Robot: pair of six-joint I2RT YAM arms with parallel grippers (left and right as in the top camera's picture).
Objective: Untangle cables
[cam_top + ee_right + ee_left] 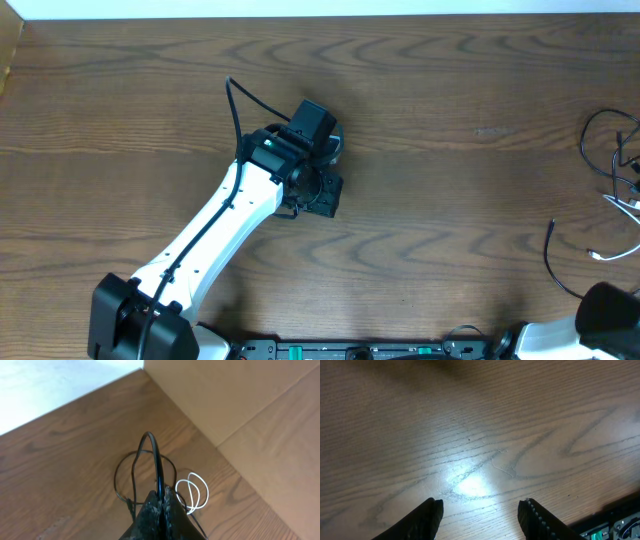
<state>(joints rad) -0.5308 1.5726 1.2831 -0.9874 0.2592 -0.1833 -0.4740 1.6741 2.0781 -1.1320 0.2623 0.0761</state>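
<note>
The cables point(622, 170) are bunched up at the right edge of the table point(450, 100), a few black loops with a white cable point(195, 491) coiled just beside them. The right gripper point(161, 499) is clamped tight on 1 black cable point(158, 462) that arches up out of its tips. The left gripper point(480, 510) sits mid-table, jaws part open over bare wood with nothing in them.
</note>
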